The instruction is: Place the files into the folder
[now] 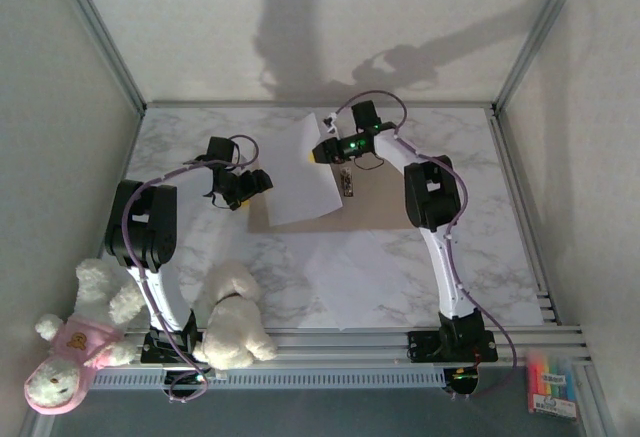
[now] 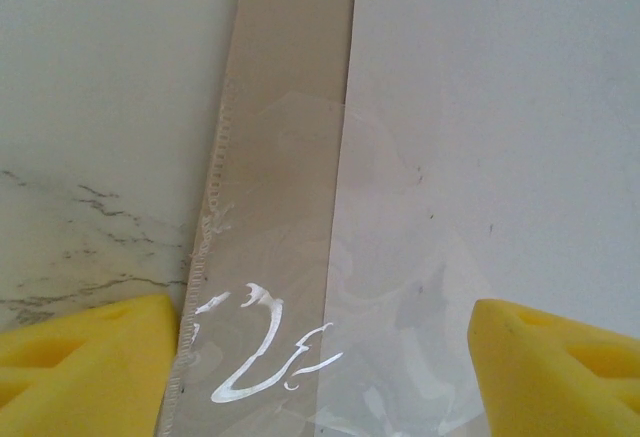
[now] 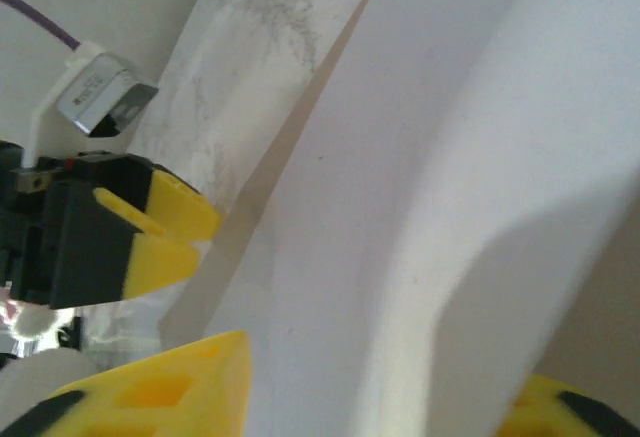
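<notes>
The tan folder [image 1: 375, 212] lies flat mid-table, with a metal clip [image 1: 347, 183] on it. A white file sheet [image 1: 303, 175] rests tilted across its left part, its far edge raised. My right gripper [image 1: 320, 153] is at that sheet's upper right edge. In the right wrist view its yellow fingers [image 3: 150, 397] stand apart around the curved sheet [image 3: 400, 217], so it is open. My left gripper [image 1: 264, 180] is open at the folder's left edge. Its fingers [image 2: 90, 357] straddle a tan folder strip [image 2: 290, 107] and the sheet [image 2: 480, 137]. A paler sheet-like rectangle [image 1: 365, 282] lies nearer on the table.
Two white plush toys [image 1: 235, 319] [image 1: 75, 352] sit by the left arm's base. A pack of coloured markers [image 1: 552, 383] lies at the front right. Metal frame rails [image 1: 515, 197] border the marble tabletop [image 1: 180, 147].
</notes>
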